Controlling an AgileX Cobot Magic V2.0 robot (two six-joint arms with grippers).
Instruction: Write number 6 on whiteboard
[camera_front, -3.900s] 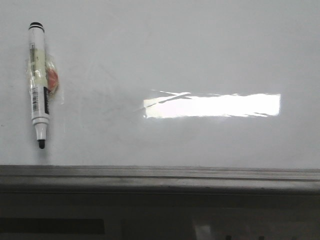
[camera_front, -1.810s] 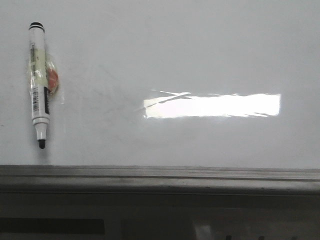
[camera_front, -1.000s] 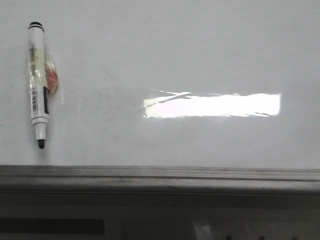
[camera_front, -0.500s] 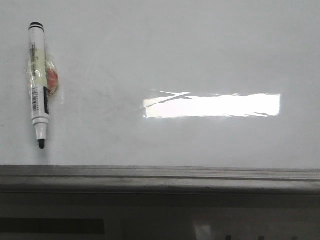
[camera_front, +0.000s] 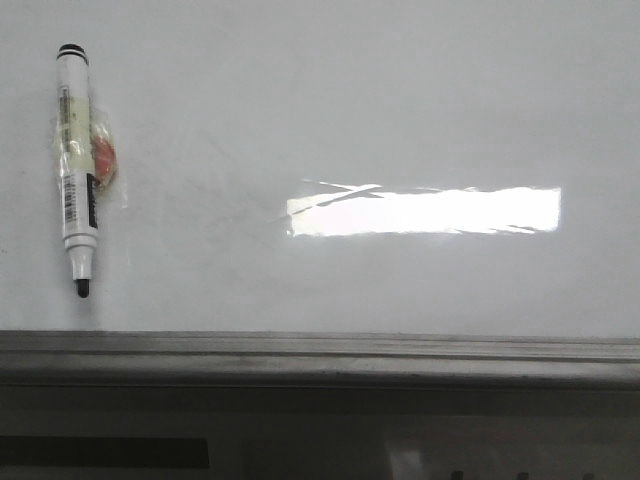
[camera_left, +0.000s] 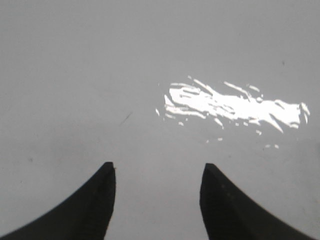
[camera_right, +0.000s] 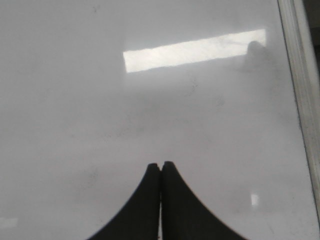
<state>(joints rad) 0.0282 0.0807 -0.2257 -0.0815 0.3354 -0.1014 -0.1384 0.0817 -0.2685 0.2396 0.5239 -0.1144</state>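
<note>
The whiteboard (camera_front: 400, 110) fills the front view, glossy white-grey with a bright rectangular glare. No number 6 shows on it in any view. A white marker pen (camera_front: 76, 165) with a black tip lies at the far left of the board, tip toward the near edge, with clear tape and a red spot on its barrel. My left gripper (camera_left: 157, 167) is open and empty over bare board (camera_left: 100, 75). My right gripper (camera_right: 160, 165) is shut with nothing between its jaws, over bare board (camera_right: 75, 125). Neither gripper shows in the front view.
A grey metal ledge (camera_front: 320, 350) runs along the board's near edge. The board's metal frame edge (camera_right: 300, 100) shows in the right wrist view. Faint smudges mark the board surface.
</note>
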